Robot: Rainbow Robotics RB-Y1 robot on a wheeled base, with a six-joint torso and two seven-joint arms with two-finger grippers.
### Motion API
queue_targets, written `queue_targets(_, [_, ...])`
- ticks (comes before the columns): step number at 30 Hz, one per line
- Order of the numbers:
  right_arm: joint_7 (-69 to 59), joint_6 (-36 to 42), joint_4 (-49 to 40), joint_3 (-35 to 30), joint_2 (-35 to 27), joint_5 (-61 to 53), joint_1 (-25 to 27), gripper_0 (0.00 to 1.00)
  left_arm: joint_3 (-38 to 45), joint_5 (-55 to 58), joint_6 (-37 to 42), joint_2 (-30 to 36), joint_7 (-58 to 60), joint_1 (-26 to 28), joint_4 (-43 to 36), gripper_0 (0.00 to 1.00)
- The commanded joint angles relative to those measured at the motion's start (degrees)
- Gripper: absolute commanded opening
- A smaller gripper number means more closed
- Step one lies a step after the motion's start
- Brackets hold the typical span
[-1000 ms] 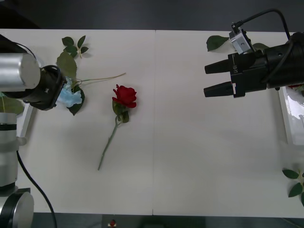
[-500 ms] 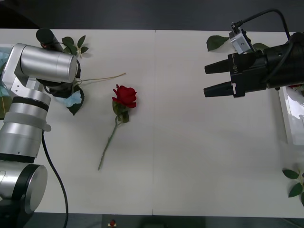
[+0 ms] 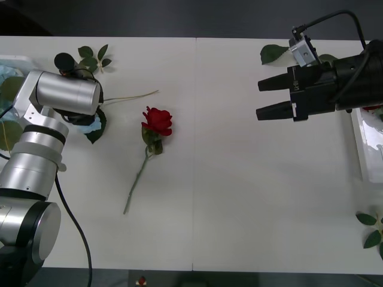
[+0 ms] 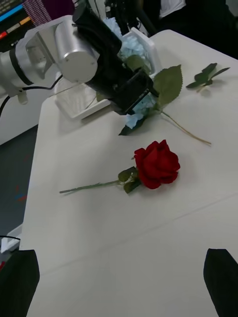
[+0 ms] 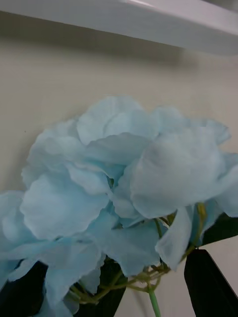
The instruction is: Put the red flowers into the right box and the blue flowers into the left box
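— Where is your left arm now?

— My left gripper (image 4: 133,94) is down at the table's far-left side, right over a blue flower (image 3: 90,124). From the right wrist camera I see its black head pressed into the pale blue cluster (image 4: 139,110), beside the left box (image 4: 144,47). My left wrist camera looks straight onto the petals (image 5: 119,183), with two dark fingers (image 5: 210,285) at either side of the stem. They have not closed on it.

— And the left box itself?

— At the table's left edge (image 3: 12,60). There is already pale blue bloom inside it, seen over the rim in the right wrist view.

— The right arm?

— My right gripper (image 3: 263,98) hangs above the table's right half, black fingers parted, nothing between them. In its own camera the fingers (image 4: 223,282) sit at the two corners, well apart.

— Any red flowers left out?

— One red rose (image 3: 157,121) lies flat on the table, left of the centre seam, just beside the blue flower, its stem running toward me. The right box (image 3: 366,143) is at the table's right edge, partly behind my right arm.

— Anything else?

— A small leaf sprig (image 3: 94,57) near the far-left corner, a loose leaf (image 3: 273,54) by the right arm, and leaves (image 3: 372,230) at the near-right edge.
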Motion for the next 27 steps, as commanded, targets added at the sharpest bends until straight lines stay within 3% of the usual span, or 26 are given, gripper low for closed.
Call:
queue_targets(1, [-0.66, 0.0, -1.5, -0.75, -0.97, -0.69, -1.0, 0.96, -0.39, -1.17, -3.49, 0.7, -0.63, -1.72, 2.96, 0.79])
queue_targets(6, [-0.66, 0.09, -1.5, -0.75, -0.97, -0.86, -1.0, 0.97, -0.65, -2.67, -4.98, 0.7, -0.89, -1.72, 6.21, 0.79])
queue_targets(8, [-0.66, 0.0, -1.41, -0.66, -0.97, -0.95, -1.0, 0.97, -0.65, -3.11, -5.6, 0.7, -0.98, -1.72, 7.09, 0.73])
queue_targets(10, [-0.66, 0.0, -1.33, -0.75, -0.97, -1.12, -1.0, 0.96, -0.65, -3.63, -5.77, 0.61, -1.07, -1.72, 8.06, 0.4])
queue_targets(11, [-0.66, -0.09, -1.15, -0.66, -0.97, -1.21, -1.0, 0.97, -0.65, -4.16, -5.77, 0.7, -1.07, -1.72, 8.5, 0.12])
queue_targets(12, [-0.66, -0.18, -1.15, -0.75, -0.97, -1.3, -1.0, 0.97, -0.65, -4.42, -5.77, 0.7, -1.07, -1.63, 8.76, 0.0])
queue_targets(22, [-0.66, -1.06, 0.25, -0.75, -0.97, -2.53, -1.0, 0.96, -0.74, -4.6, -6.48, 0.61, -1.42, -1.28, 10.52, 0.0])
queue_targets(27, [-0.66, -1.76, 2.1, -0.75, -0.97, -3.59, -1.09, 0.97, -1.09, -1.17, -3.75, 0.61, -1.59, -1.28, 7.18, 0.0])
